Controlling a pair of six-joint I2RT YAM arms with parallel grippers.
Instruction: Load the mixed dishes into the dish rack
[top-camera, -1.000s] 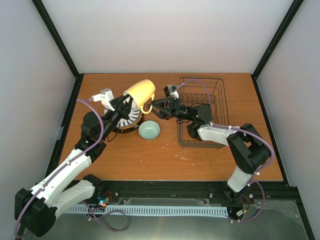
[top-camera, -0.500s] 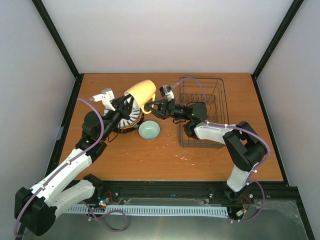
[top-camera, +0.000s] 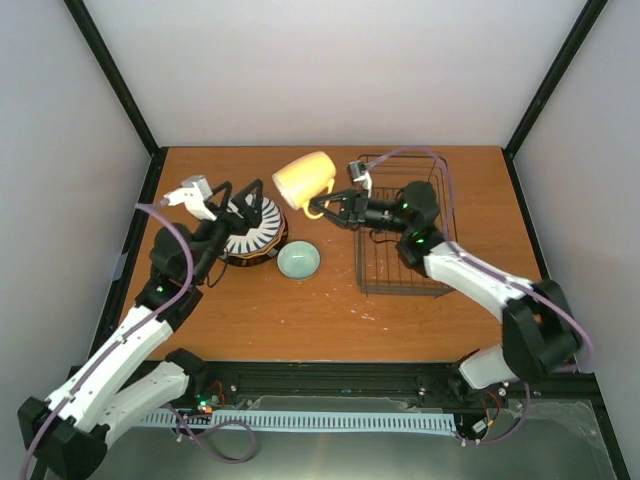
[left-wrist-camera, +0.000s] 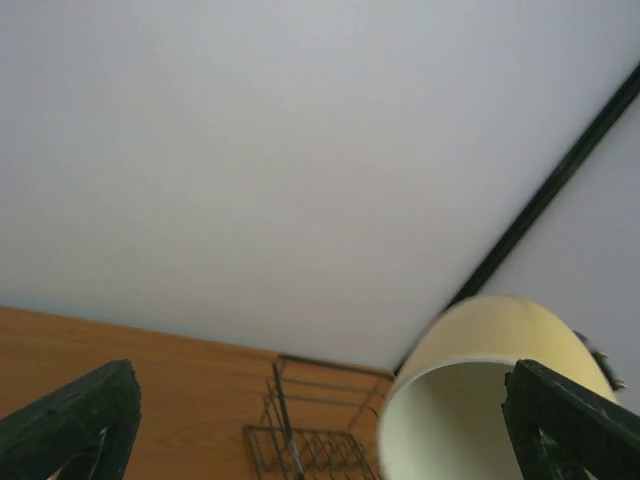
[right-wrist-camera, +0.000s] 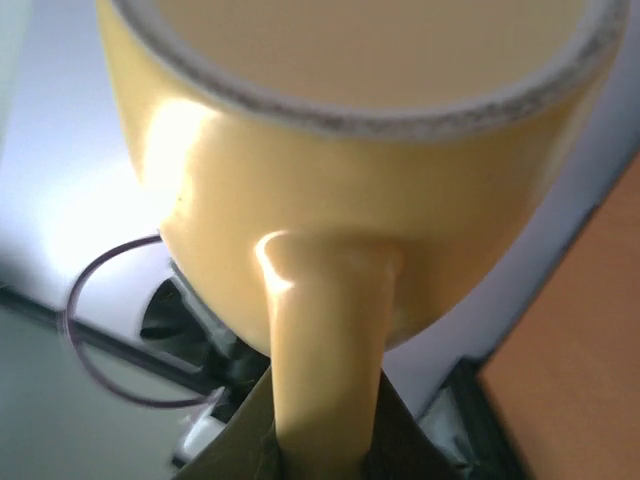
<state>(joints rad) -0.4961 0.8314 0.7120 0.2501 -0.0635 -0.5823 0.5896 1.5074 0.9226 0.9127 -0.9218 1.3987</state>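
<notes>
The yellow mug (top-camera: 304, 179) hangs tilted in the air, just left of the dish rack (top-camera: 402, 270). My right gripper (top-camera: 331, 209) is shut on the mug's handle (right-wrist-camera: 324, 340), and the mug body (right-wrist-camera: 340, 170) fills the right wrist view. My left gripper (top-camera: 242, 203) stands open and empty above the black-striped white plate (top-camera: 257, 233), apart from the mug (left-wrist-camera: 490, 400). Its fingers (left-wrist-camera: 72, 420) frame the rack (left-wrist-camera: 300, 440) in the distance. The striped plate tops a stack whose lower plates are mostly hidden. The mint-green bowl (top-camera: 298, 260) sits upright on the table.
The wire rack's upright dividers (top-camera: 420, 195) sit partly under my right arm. Black frame posts (top-camera: 112, 75) and white walls enclose the wooden table (top-camera: 300, 310) on three sides.
My left gripper opened, let go of the mug and drew back to the left. My right gripper, shut on the handle, carried the mug right towards the rack.
</notes>
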